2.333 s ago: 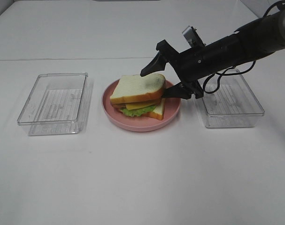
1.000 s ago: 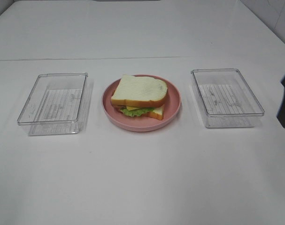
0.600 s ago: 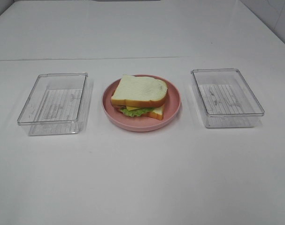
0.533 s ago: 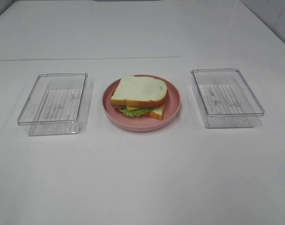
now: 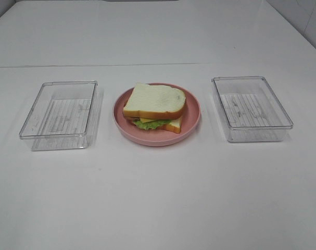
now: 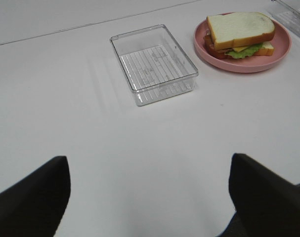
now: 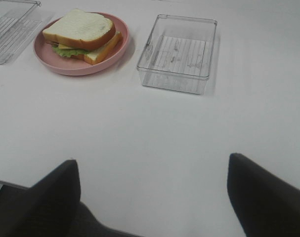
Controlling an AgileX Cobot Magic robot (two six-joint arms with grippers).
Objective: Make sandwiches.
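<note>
While neither arm shows in the high view, each wrist view catches its own gripper well above the white table (image 5: 158, 198), well back from everything on it. The left gripper (image 6: 149, 197) hangs above bare tabletop with its two dark fingers (image 6: 31, 197) set far apart at the edges of its view, jaws wide and nothing between them. Its camera looks across the table toward the left clear box (image 5: 60, 114), which is a shallow, see-through rectangular tub with a ribbed floor and nothing inside it.

Just beside that box, at the middle of the table, sits the pink plate (image 5: 191, 125). On it rests the sandwich (image 5: 155, 107), one assembled stack: a white bread slice with orange-brown crust on top, a yellow cheese edge and a green lettuce leaf showing under it at the front, a darker layer barely visible at the left side, and a second bread slice at the bottom. The top slice lies slightly askew over the lower one. Nothing touches the stack.

Next along is the right clear box (image 5: 251, 108), matching the first and also with nothing in it, standing near the plate but apart from it.

The right gripper (image 7: 152, 197) likewise hangs over bare table, its dark fingers (image 7: 261, 192) spread wide and holding nothing, its camera facing the right box and the plate beyond.
</note>
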